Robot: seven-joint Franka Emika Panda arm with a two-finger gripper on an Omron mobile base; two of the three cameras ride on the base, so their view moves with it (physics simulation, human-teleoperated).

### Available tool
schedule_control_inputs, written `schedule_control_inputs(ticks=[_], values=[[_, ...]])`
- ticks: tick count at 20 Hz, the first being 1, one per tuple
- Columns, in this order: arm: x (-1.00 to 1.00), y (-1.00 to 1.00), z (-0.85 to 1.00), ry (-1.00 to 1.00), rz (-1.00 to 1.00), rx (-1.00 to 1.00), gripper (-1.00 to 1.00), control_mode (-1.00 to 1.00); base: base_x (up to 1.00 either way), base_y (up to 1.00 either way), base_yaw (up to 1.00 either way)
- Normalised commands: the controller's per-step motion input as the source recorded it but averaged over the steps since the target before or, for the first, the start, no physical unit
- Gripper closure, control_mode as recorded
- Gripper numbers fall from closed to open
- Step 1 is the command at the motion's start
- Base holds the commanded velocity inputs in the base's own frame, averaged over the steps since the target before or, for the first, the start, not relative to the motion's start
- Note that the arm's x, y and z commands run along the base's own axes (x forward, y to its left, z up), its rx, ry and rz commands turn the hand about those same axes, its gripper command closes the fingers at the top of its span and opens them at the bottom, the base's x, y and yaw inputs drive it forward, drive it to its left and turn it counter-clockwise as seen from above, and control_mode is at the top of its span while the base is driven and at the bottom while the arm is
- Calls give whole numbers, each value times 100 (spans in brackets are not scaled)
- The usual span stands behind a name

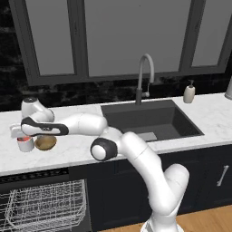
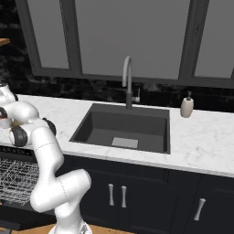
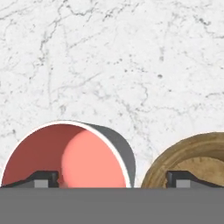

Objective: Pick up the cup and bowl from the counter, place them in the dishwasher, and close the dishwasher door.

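Note:
The cup [image 1: 26,143], white with a red inside, stands at the left end of the counter [image 1: 68,156]. The golden-brown bowl [image 1: 45,142] sits right beside it. My gripper [image 1: 18,133] hangs just above both, pointing down, open and empty. In the hand view one fingertip [image 3: 41,178] is over the cup [image 3: 70,157] and the other over the bowl [image 3: 192,153], so the jaws straddle the gap between the two. Below the counter the dishwasher [image 1: 34,176] is open, with its white wire rack [image 1: 45,208] showing. The dishwasher door panel is partly in view.
A dark sink [image 1: 149,120] with a grey faucet [image 1: 144,77] is set in the counter to the right of my arm. A beige soap dispenser [image 1: 189,93] stands to the right of it. Dark cabinets [image 2: 137,192] run under the sink. A dark backsplash and windows close off the back.

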Motion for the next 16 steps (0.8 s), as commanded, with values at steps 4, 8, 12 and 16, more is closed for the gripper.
schedule_control_inputs(ticks=[4, 8, 12, 16], values=[[15, 0, -7, 1, 0, 0, 100, -100, 0, 0, 0], [6, 0, 0, 0, 0, 0, 100, -100, 0, 0, 0], [2, 0, 0, 0, 0, 0, 100, -100, 0, 0, 0], [0, 0, 0, 0, 0, 0, 100, -100, 0, 0, 0]])
